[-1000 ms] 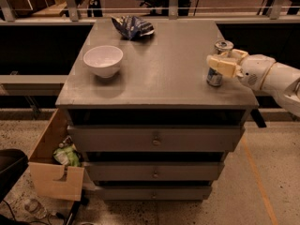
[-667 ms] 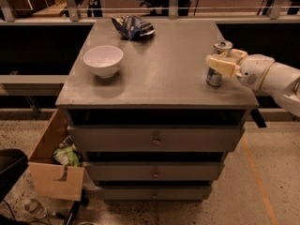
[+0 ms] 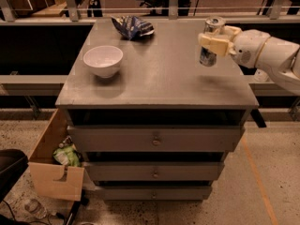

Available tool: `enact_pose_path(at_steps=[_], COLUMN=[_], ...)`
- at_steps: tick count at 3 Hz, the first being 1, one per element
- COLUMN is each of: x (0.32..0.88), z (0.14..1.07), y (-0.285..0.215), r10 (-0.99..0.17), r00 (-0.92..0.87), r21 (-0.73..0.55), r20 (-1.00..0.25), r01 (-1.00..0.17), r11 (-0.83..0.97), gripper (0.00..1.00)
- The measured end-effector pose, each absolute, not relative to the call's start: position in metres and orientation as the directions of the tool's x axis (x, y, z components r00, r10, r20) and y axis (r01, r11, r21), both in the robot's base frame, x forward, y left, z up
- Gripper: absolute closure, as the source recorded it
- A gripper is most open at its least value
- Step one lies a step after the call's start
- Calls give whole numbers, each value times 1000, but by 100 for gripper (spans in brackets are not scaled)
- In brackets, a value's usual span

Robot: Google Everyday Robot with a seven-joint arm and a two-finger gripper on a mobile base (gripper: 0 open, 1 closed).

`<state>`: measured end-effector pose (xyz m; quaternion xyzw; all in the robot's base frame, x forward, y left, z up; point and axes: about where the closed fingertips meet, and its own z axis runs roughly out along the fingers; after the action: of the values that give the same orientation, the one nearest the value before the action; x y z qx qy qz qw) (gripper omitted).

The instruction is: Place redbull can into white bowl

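The redbull can (image 3: 208, 55) is slim and silver with blue patches and a shiny top. My gripper (image 3: 214, 42) is shut on it from the right and holds it upright in the air above the right side of the grey cabinet top (image 3: 159, 78). The white bowl (image 3: 103, 60) sits empty on the left side of the top, well to the left of the can. My white arm (image 3: 267, 53) reaches in from the right edge.
A blue-and-white foil snack bag (image 3: 132, 26) lies at the back of the top. The cabinet has drawers (image 3: 154, 138) below. An open cardboard box (image 3: 54, 161) with rubbish stands on the floor at the left. A railing runs behind.
The can stood on the right side of the top with my gripper around it. Now the gripper has lifted it clear of the surface.
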<state>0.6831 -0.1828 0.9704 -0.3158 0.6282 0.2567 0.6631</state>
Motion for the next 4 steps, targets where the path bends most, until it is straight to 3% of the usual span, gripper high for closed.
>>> enact_pose_path(at_steps=[1,4], x=[705,733], z=[1016,1060], y=[-155,23], r10=[-51,-22], r00=[134,152], r21=[-135,-146], r20=[-990,-988], r01=[-757,-887], r11=[640,438], gripper=[100,100])
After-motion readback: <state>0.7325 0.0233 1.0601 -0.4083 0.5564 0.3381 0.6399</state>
